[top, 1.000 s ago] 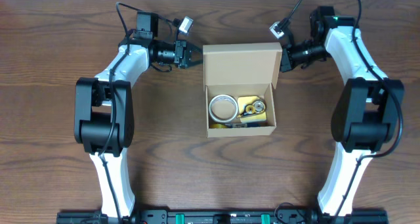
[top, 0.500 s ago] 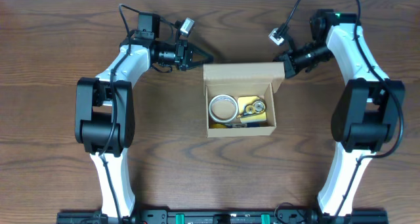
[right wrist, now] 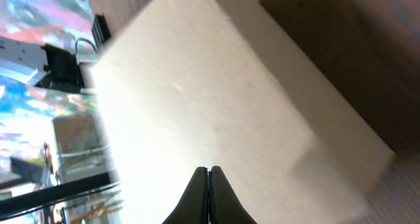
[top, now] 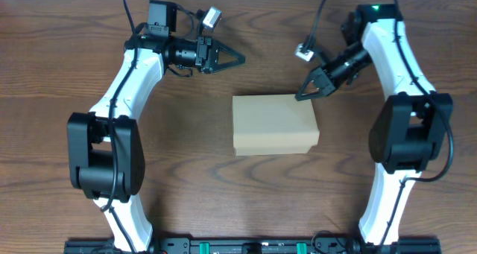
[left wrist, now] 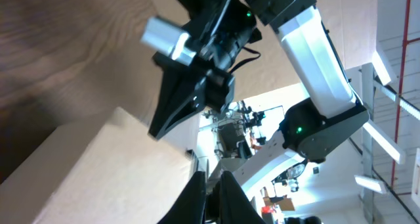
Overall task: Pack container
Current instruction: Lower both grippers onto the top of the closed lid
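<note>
The box [top: 274, 124] sits nearly shut in the middle of the tabletop [top: 186, 179], its lid still slightly raised at the front edge and nothing of its contents showing. The flap is not tucked in yet.

The right gripper [top: 304, 94] is closed on nothing and hangs just beside the box's far right corner. In its wrist view, the pinched tips point at the lid. The left gripper [top: 232, 60] is off the far left corner, clear of the box, its fingers parted by a slim gap and also empty.

The packing looks all but done, so the main risk is the lid. With neither gripper pressing it, a flap that is not tucked could spring back up once the arms leave. The right gripper is the other worry. It is so near the corner that a careless sweep could catch the edge and push the light box askew or flip the lid open.
</note>
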Controlling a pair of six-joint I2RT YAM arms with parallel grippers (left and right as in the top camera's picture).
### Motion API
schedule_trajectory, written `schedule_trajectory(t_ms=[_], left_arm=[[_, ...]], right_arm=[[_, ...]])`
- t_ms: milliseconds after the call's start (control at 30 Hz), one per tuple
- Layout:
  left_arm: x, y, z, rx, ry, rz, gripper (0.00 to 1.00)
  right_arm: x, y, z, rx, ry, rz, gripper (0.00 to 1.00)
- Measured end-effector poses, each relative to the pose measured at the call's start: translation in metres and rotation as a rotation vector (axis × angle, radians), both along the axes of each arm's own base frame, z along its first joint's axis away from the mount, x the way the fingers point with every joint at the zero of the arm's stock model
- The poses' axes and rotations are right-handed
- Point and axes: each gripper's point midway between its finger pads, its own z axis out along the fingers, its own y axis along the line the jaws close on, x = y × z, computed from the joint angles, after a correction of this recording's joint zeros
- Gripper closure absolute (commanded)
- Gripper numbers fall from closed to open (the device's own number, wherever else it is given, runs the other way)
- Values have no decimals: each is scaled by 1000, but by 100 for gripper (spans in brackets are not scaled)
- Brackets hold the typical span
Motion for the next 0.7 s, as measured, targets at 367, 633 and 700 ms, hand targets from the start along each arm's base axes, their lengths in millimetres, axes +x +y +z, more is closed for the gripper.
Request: schedule_trajectory(t_ms=[367,633,700], left_arm=[[-25,14,3,269,36,129,80],[-71,60,2,750,-113,260,82],[-80,63,-6,854,-138,251,85]], right_arm=[[-27,40,5,-75,-40,167,98],[-12,29,27,-175,-156,68,98],[-7,22,29,-239,-168,16,98]])
